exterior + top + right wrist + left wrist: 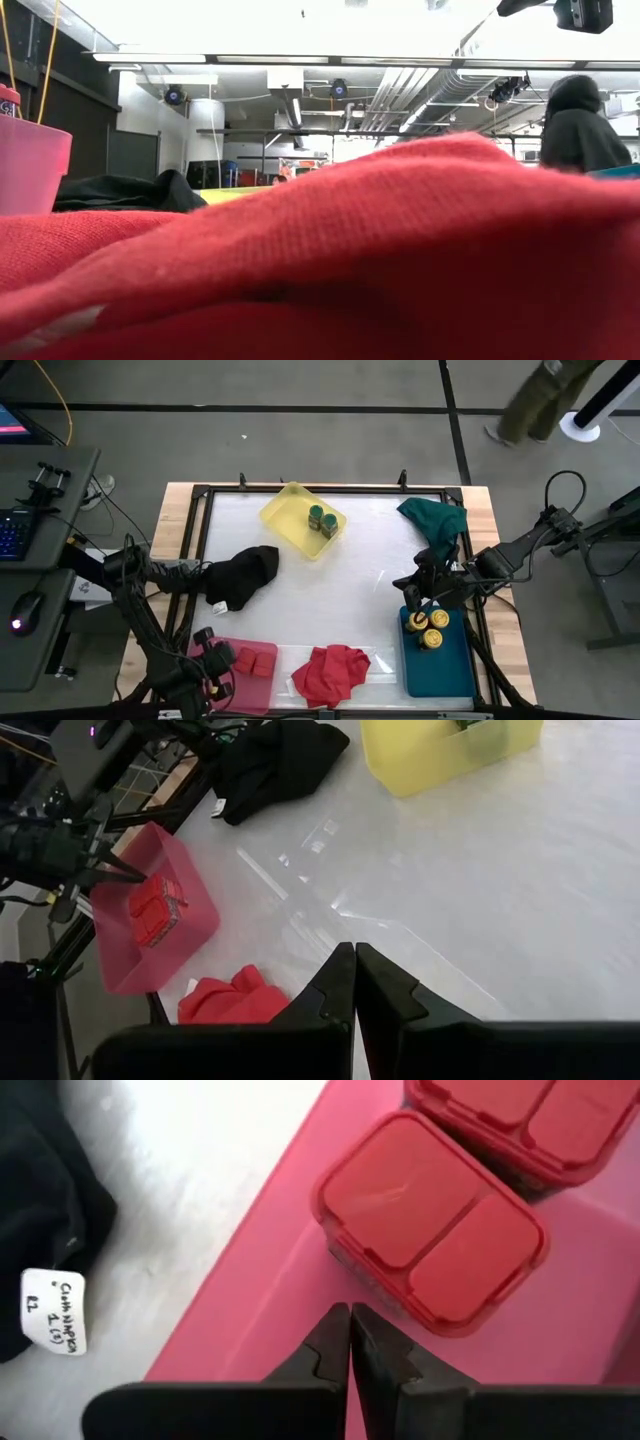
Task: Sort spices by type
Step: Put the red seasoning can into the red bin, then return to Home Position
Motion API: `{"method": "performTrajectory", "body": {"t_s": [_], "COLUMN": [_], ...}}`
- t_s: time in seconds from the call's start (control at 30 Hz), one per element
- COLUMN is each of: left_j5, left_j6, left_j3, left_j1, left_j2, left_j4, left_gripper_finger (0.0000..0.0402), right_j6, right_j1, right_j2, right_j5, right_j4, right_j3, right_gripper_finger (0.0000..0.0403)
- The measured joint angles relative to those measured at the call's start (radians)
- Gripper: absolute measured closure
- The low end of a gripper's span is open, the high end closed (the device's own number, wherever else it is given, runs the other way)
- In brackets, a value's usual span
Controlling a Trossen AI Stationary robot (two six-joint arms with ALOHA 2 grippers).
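Each kind sits grouped in its own tray: red boxes [430, 1230] in the pink tray [262, 690], yellow-lidded jars [428, 628] in the teal tray [440, 672]. The left end effector [349, 1342] hangs empty, fingers together, over the pink tray, and the right end effector [355, 982] is likewise closed and empty, so sorting looks finished.

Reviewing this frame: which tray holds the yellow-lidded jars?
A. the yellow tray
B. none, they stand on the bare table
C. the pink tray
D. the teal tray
D: in the high view the yellow-lidded jars sit at the far end of the teal tray, just below the right gripper; the yellow tray holds green-lidded jars instead.
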Motion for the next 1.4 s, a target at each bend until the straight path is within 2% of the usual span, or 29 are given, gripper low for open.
{"method": "performTrajectory", "body": {"t_s": [0.5, 0.63, 0.77, 0.83, 0.87, 0.93, 1.0, 1.07, 1.17, 1.23, 1.3, 1.33, 1.4], "left_j5": [-0.032, 0.021, -0.003, -0.07, -0.136, -0.33, -0.48, -0.522, -0.477, -0.35, -0.162, -0.055, 0.087], "left_j6": [0.016, -0.005, -0.056, -0.077, -0.081, -0.08, -0.048, 0.095, 0.525, 0.837, 1.051, 1.115, 1.16], "left_j3": [0.0, 0.0, 0.006, 0.006, 0.006, -0.006, -0.033, -0.08, -0.189, -0.29, -0.418, -0.483, -0.611], "left_j1": [0.001, -0.003, -0.031, -0.037, -0.033, 0.006, 0.095, 0.213, 0.405, 0.532, 0.663, 0.726, 0.832], "left_j2": [0.0, -0.032, -0.126, -0.182, -0.212, -0.277, -0.354, -0.441, -0.571, -0.659, -0.735, -0.766, -0.828], "left_j4": [0.131, 0.07, -0.053, -0.12, -0.14, -0.15, -0.126, -0.018, 0.327, 0.653, 0.981, 1.135, 1.381], "left_gripper_finger": [0.0401, 0.0401, 0.0401, 0.0401, 0.0401, 0.0401, 0.0401, 0.0401, 0.0401, 0.0401, 0.0401, 0.0401, 0.0401], "right_j6": [-0.008, -0.008, -0.009, -0.018, -0.025, -0.037, -0.065, -0.094, -0.137, -0.17, -0.219, -0.241, -0.259], "right_j1": [0.0, 0.0, 0.0, 0.0, 0.0, 0.0, 0.0, 0.0, -0.016, -0.04, -0.071, -0.087, -0.121], "right_j2": [0.0, 0.0, 0.0, 0.0, 0.0, 0.0, 0.0, 0.0, 0.0, 0.0, 0.0, 0.0, 0.0], "right_j5": [0.0, 0.0, -0.007, -0.024, -0.03, -0.045, -0.047, -0.047, -0.059, -0.096, -0.135, -0.152, -0.178], "right_j4": [-0.003, -0.003, -0.003, -0.004, -0.003, -0.004, -0.004, -0.004, -0.008, -0.009, -0.011, -0.01, -0.004], "right_j3": [0.0, 0.0, 0.0, 0.0, 0.0, 0.0, 0.0, 0.0, 0.0, 0.0, 0.0, 0.0, 0.0], "right_gripper_finger": [0.0402, 0.0402, 0.0402, 0.0402, 0.0402, 0.0402, 0.0402, 0.0402, 0.0402, 0.0402, 0.0402, 0.0402, 0.0402]}}
